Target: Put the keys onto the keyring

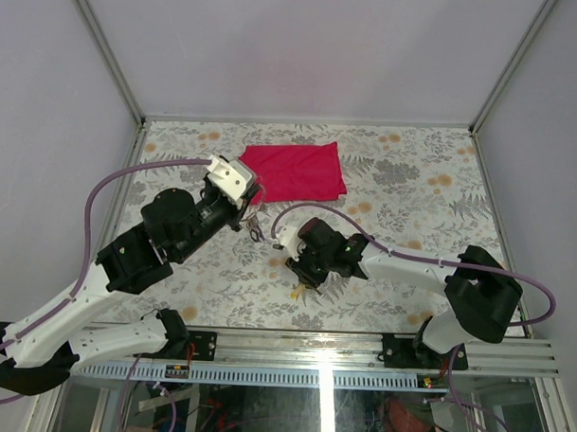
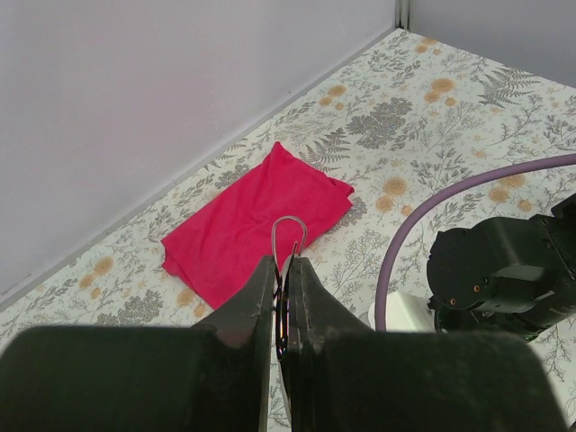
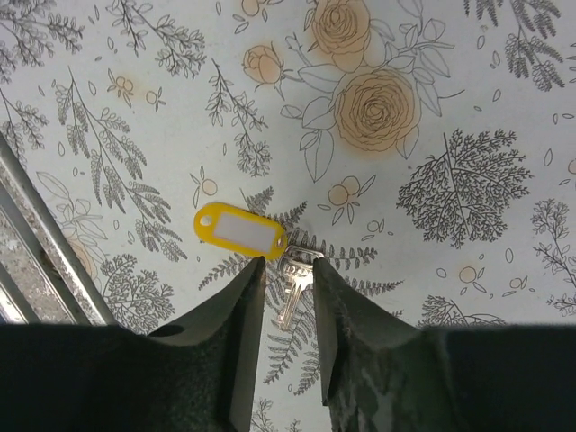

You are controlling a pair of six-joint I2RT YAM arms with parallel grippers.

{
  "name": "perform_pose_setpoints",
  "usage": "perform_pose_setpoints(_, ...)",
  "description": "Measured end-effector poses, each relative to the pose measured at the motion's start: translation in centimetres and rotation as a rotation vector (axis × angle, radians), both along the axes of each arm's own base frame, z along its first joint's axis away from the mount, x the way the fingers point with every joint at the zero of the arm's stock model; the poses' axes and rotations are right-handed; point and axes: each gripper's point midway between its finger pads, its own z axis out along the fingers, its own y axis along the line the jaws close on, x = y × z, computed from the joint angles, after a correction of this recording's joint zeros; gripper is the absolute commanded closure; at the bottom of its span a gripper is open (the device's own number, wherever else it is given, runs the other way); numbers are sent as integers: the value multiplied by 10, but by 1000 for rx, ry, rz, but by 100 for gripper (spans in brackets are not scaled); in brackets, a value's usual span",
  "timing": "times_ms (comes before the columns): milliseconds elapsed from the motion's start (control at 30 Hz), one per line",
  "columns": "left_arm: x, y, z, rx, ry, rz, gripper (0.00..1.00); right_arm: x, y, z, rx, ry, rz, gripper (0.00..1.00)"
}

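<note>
My left gripper (image 2: 283,263) is shut on the keyring (image 2: 288,232), a thin silver wire loop that sticks out past the fingertips. A dark sliver sits between the jaws. In the top view this gripper (image 1: 251,213) holds the keyring (image 1: 256,227) above the table, by the red cloth's near corner. My right gripper (image 3: 288,263) is open, its fingers straddling a silver key (image 3: 292,290) that lies flat on the table. The key is joined to a yellow tag (image 3: 241,230). In the top view the right gripper (image 1: 301,277) is low over the tag (image 1: 300,291).
A red cloth (image 1: 295,171) lies flat at the back middle of the floral table; it also shows in the left wrist view (image 2: 243,225). The right arm's purple cable (image 2: 423,220) and black wrist (image 2: 508,270) are close to the right of the keyring. A metal rail (image 3: 36,261) borders the table's near edge.
</note>
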Motion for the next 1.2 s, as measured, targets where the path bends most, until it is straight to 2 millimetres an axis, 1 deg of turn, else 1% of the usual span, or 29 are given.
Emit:
perform_pose_setpoints(133,0,0,-1,1,1,0,100,5,2,2,14,-1,-61,58)
perform_pose_setpoints(333,1,-1,-4,4,4,0,100,14,-7,7,17,5,-254,55)
perform_pose_setpoints(433,1,-1,-5,6,5,0,100,13,-9,10,22,43,-342,55)
perform_pose_setpoints(600,1,-2,-6,2,11,0,100,10,-12,11,0,76,-440,54)
perform_pose_setpoints(667,0,-2,-6,0,12,-1,100,10,-8,13,-24,75,-457,54)
perform_pose_setpoints(733,0,-2,-6,-1,13,-2,100,10,1,13,-48,69,-466,55)
perform_pose_setpoints(767,0,-2,-6,-1,13,-3,100,13,5,16,-44,61,-478,55)
perform_pose_setpoints(800,0,-2,-6,-2,13,-3,100,9,10,11,-62,64,-473,56)
perform_pose_setpoints(833,0,-2,-6,-1,14,-4,100,7,13,10,-72,65,-478,56)
perform_pose_setpoints(967,0,-3,-6,-2,14,-7,100,5,18,1,-127,69,-520,56)
perform_pose_setpoints(1100,0,-3,-8,2,16,-7,100,5,14,-11,-196,67,-561,56)
perform_pose_setpoints(1200,0,-3,-10,6,19,-7,100,4,10,-16,-233,67,-575,57)
